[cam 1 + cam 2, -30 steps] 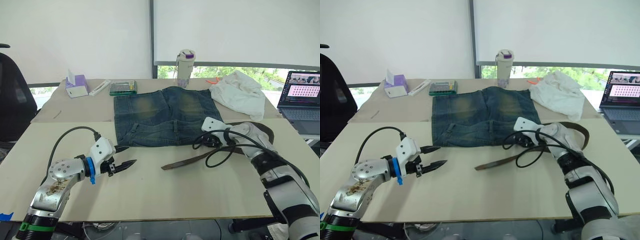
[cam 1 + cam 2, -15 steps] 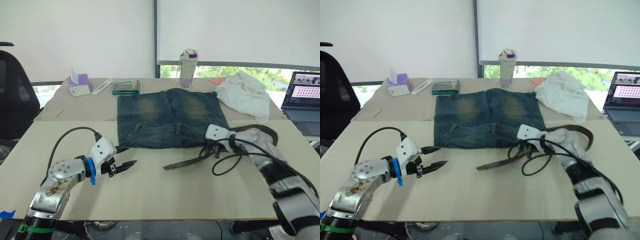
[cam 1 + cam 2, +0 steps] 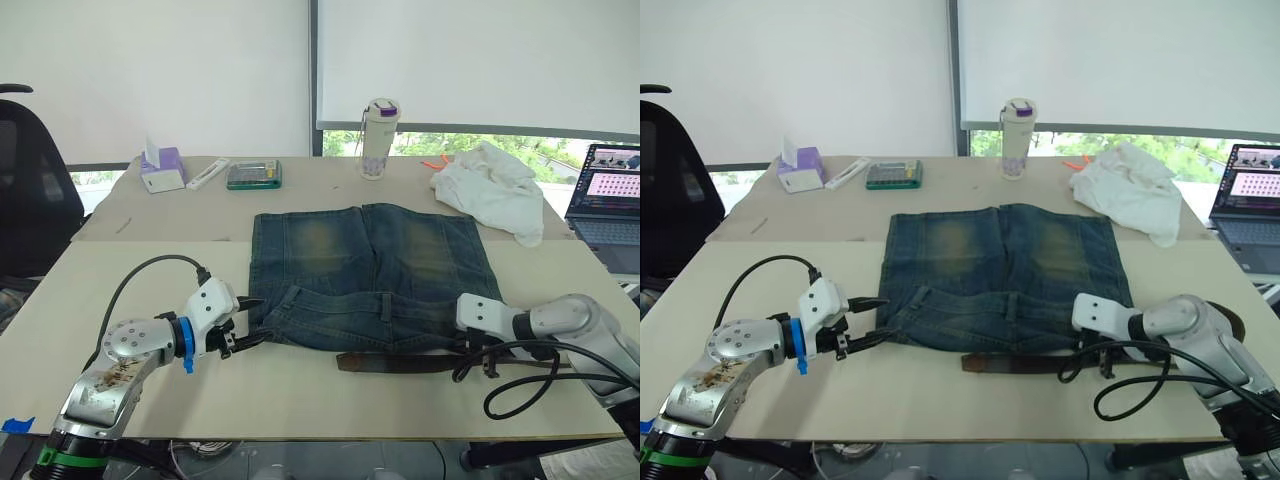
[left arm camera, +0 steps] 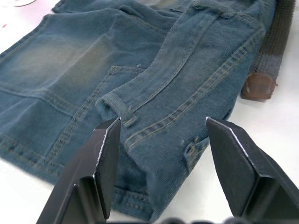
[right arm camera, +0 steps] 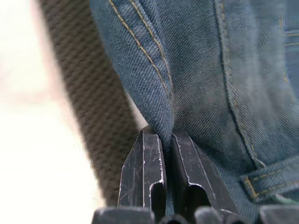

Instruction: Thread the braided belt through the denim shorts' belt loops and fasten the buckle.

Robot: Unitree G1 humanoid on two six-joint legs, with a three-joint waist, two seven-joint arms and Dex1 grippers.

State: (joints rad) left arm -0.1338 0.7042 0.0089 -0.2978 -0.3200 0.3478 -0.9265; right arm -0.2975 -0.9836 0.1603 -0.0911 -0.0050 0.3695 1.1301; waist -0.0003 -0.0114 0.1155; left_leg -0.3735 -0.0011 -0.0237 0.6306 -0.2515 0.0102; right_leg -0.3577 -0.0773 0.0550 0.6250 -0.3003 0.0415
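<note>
Right fingers [image 5: 166, 161]: I am pinching them together on a fold of waistband at the right near corner of the faded dark blue denim shorts [image 3: 370, 265]; the denim edge is squeezed between the two black tips.
Left fingers [image 4: 163, 154]: I am holding them spread wide, gripping nothing, one tip on either side of the shorts' left near corner, with the cloth lying between them.
Shorts: they are lying flat in the middle of the pale desk [image 3: 300, 385], waistband toward me and legs pointing away, yellowish worn patches showing on both legs.
Belt loops: one narrow denim loop [image 4: 117, 106] is sitting on the waistband close to my left fingers; another [image 3: 386, 304] is showing at the waistband's middle.
Belt: the long dark brown braided strap [image 3: 395, 361] is stretching along the desk just beside the near edge of the waistband, its plain brown tip [image 4: 258, 85] lying by the shorts' middle and its far end running toward my right wrist.
Buckle: I cannot tell where it is lying.
Far side of desk: a crumpled white cloth [image 3: 492, 186] is lying close to the shorts' far right corner; a white bottle with a purple band [image 3: 377, 125] and a purple tissue box [image 3: 159, 170] are standing well apart from the shorts.
</note>
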